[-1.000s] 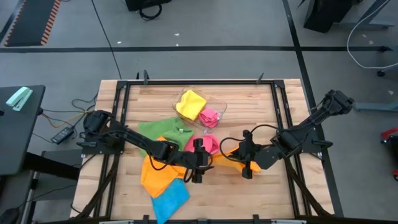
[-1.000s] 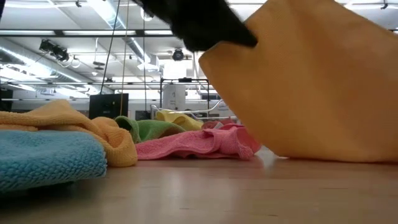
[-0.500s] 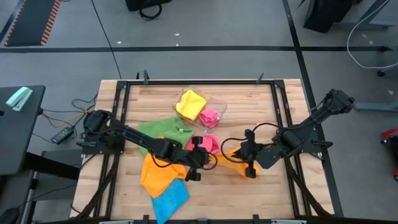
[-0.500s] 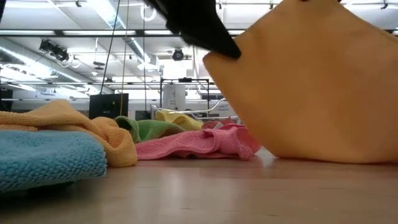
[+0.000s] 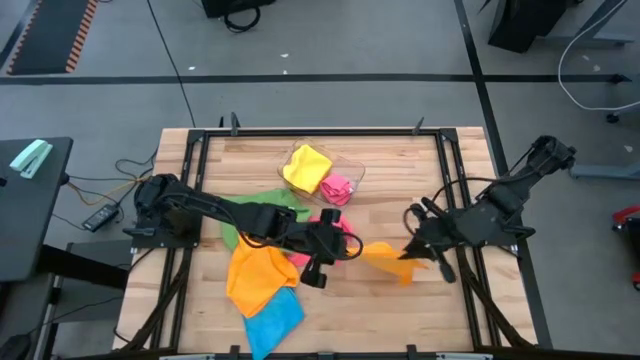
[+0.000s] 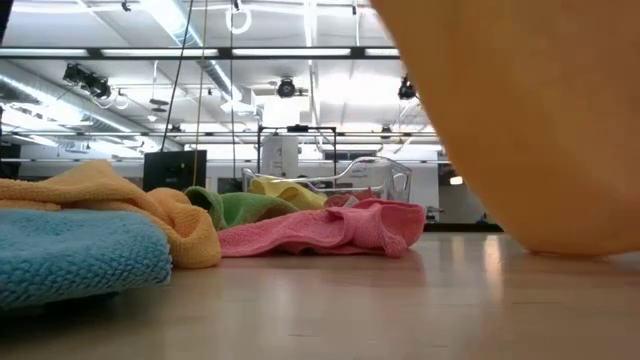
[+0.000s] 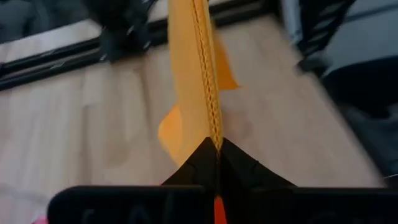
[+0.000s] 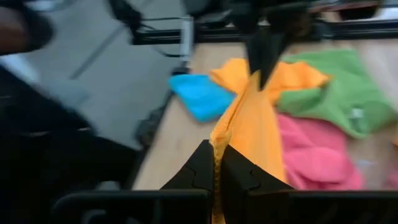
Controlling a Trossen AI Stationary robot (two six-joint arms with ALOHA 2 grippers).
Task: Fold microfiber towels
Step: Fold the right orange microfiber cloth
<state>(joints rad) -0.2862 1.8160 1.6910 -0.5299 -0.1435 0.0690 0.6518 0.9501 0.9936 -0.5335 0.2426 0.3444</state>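
Orange towel (image 5: 385, 257) stretched between left fingers (image 5: 352, 249) and right fingers (image 5: 413, 252); both clamped on opposite edges.

My left gripper (image 5: 352, 249) now closed on one edge of the orange towel (image 5: 385, 256), open a second ago, my right gripper (image 5: 407, 254) moved further right with its edge, towel now stretched between both, lifted higher.
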